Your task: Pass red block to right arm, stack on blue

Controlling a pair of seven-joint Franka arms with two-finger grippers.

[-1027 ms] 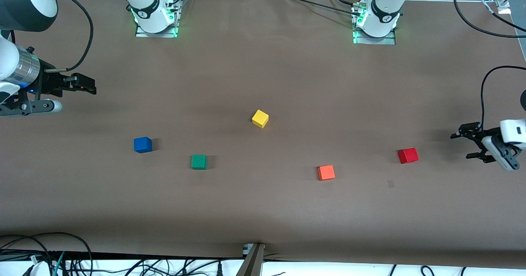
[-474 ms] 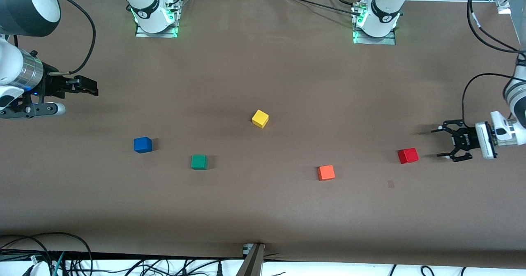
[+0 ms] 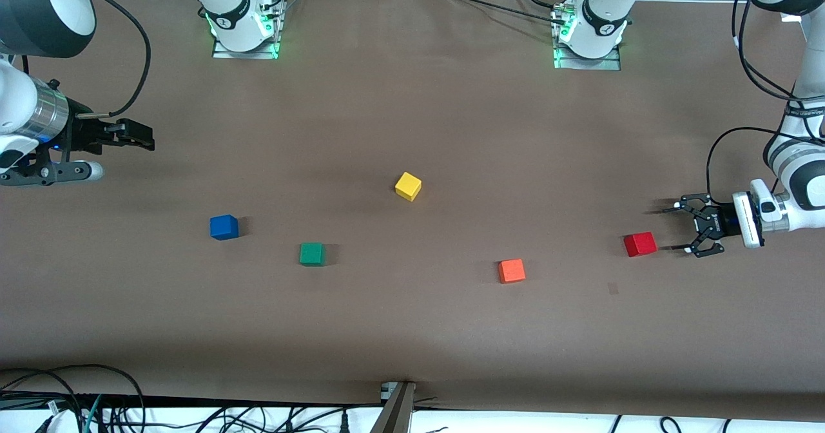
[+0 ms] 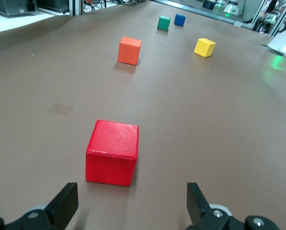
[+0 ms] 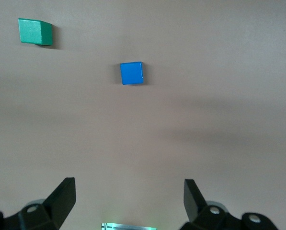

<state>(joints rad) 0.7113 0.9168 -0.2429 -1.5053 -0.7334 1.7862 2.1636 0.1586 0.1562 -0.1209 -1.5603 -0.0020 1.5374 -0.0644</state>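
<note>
The left gripper (image 3: 673, 228) is sitting low over the table (image 3: 412, 330) just beside the red block (image 3: 640, 244), fingers spread wide and gripping nothing; the block is resting on the table toward the left arm's end. The right gripper (image 3: 138, 136) is waiting, spread and empty, above the right arm's end, with the blue cube (image 3: 223, 227) lying near the green cube (image 3: 312, 254).

A: What else sits on the brown table (image 3: 412, 330)?

B: Three cubes. A yellow cube (image 3: 408, 186) near the middle, a green cube (image 3: 312, 254) and an orange cube (image 3: 512, 270), both nearer the front camera.

A: Any touching?

B: No, all well apart. The green one lies toward the right arm's end, the orange one toward the left arm's end. Tangled cables (image 3: 64, 401) run along the table's near edge.
</note>
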